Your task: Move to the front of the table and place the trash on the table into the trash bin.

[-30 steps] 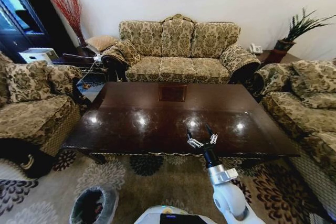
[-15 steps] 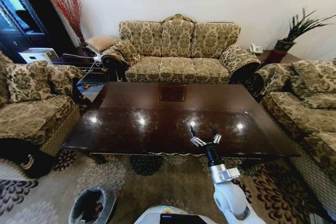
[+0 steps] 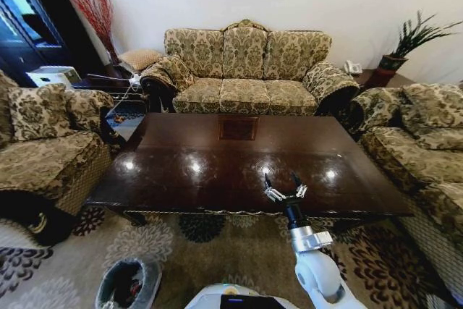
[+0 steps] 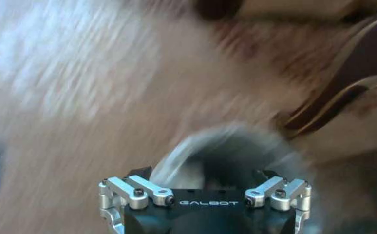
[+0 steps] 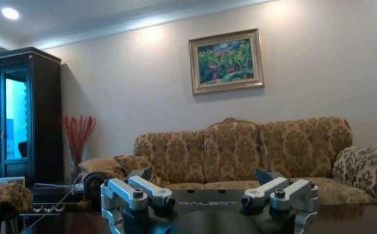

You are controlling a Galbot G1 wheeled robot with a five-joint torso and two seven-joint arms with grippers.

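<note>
Dark brown glossy table (image 3: 217, 164) lies straight ahead in the head view, long side toward the robot; square inlaid panel (image 3: 237, 127) near its far edge; ceiling-light reflections dot the near half of the top; no litter can be made out on the top from this view.

Right gripper (image 3: 284, 187) is held over the near edge of the table, right of centre, pointing forward toward the sofa (image 3: 246, 70); its two fingers are spread wide with nothing between them. Right wrist view agrees: right gripper (image 5: 205, 181) with fingers apart, a strip of table (image 5: 344, 219) top under it, the sofa (image 5: 254, 148) beyond, a framed painting (image 5: 227, 61) on the wall above, a dark cabinet (image 5: 16, 114) off to one side.

Trash bin (image 3: 130, 284) stands on the patterned carpet (image 3: 217, 251) at the robot's left, near the base and apart from the table's near edge; black body, pale bag folded over the rim; dark contents inside, too small to identify.

Left wrist view is heavily smeared; left gripper (image 4: 205, 181) sits above a round dark opening with a pale rim, which reads as the trash bin (image 4: 175, 156); fingertips show well apart at either side of the body, nothing between them; a dark curved wooden edge (image 4: 344, 95) lies off to one side, cannot tell what it belongs to.

Armchairs (image 3: 43, 142) flank the table at both ends.
</note>
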